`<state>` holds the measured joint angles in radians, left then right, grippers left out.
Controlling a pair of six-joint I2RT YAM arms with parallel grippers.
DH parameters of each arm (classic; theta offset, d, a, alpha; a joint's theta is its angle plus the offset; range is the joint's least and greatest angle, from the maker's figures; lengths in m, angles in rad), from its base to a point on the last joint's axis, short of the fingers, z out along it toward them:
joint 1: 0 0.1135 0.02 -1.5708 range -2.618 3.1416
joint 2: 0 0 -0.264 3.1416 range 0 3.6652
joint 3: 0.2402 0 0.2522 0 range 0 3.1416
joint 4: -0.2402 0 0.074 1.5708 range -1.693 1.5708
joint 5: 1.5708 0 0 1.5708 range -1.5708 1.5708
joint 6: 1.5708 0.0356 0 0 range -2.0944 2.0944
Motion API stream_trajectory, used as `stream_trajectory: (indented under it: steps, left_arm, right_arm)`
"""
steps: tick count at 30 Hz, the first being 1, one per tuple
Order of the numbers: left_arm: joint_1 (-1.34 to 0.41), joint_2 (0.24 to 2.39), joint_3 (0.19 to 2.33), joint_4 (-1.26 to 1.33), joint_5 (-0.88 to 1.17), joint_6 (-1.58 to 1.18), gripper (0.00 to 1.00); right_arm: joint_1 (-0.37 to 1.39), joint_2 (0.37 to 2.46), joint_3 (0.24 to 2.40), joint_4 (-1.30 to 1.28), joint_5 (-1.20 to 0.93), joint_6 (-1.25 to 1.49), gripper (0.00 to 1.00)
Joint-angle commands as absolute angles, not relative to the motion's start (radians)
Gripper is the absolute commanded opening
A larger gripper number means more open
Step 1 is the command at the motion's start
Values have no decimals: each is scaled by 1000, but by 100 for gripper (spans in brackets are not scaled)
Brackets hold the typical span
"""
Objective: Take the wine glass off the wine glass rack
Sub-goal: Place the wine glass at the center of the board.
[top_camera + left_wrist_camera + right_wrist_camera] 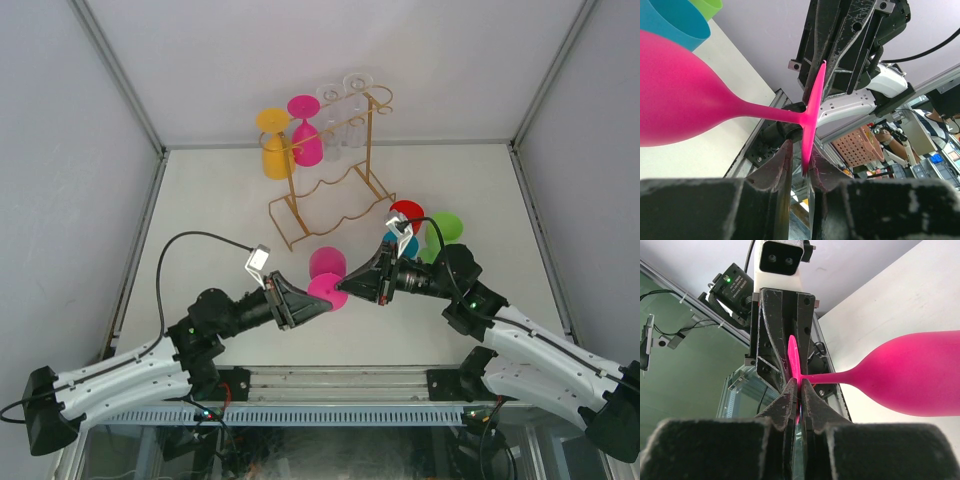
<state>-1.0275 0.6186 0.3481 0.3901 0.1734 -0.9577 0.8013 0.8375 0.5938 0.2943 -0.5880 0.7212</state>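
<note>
A pink wine glass (327,263) is held upside down above the table, between both arms and away from the gold wire wine glass rack (371,150). My right gripper (342,287) is shut on the thin edge of the glass's foot (794,357), the pads (807,395) pressing it from both sides. My left gripper (320,297) faces it from the other side. Its fingers straddle the same foot (812,110): one pad (822,167) touches it and the other (780,162) stands a little apart. The bowl (680,95) points down toward the table.
On the rack hang a yellow glass (276,150), another pink glass (305,140) and clear glasses (345,105). Red (407,213), blue (402,243) and green (443,228) glasses stand on the table just behind my right gripper. White walls enclose the table.
</note>
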Motion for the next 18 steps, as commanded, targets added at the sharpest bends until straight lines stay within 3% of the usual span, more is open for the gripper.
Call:
stream_trajectory:
  steps: [1, 9, 16, 18]
  left_arm:
    - [-1029, 594, 369, 424, 186, -942, 20]
    - [-1029, 603, 349, 468, 191, -945, 20]
    - [-1029, 612, 333, 474, 196, -939, 1]
    - [-1030, 606, 326, 475, 195, -931, 0]
  right_arm:
    - [810, 815, 604, 362, -626, 709, 0]
    - [811, 821, 604, 360, -641, 702, 0]
    - [818, 808, 604, 353, -668, 697, 0]
    - [818, 803, 606, 351, -675, 702, 3]
